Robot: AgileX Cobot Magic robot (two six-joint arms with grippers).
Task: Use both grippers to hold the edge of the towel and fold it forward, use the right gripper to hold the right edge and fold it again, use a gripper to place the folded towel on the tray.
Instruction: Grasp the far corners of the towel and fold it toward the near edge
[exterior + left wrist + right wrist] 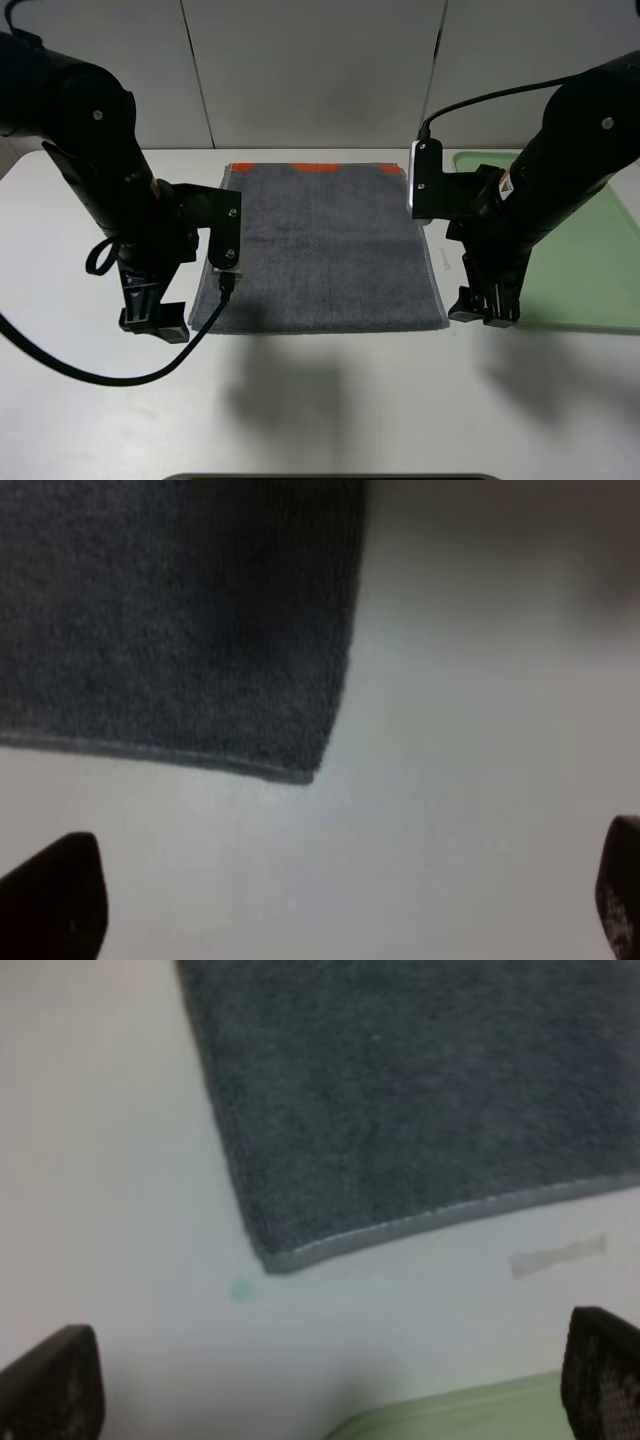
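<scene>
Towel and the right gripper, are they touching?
Apart. In the right wrist view, the right gripper hangs open, with bare white table between it and the corner of the towel.

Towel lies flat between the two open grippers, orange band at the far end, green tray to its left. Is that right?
Not quite: the tray sits to the right of the towel, as the exterior high view shows. The rest holds: towel flat, orange band at the far end, left gripper and right gripper both open.

Bright overhead light, blurry wrist views
</scene>
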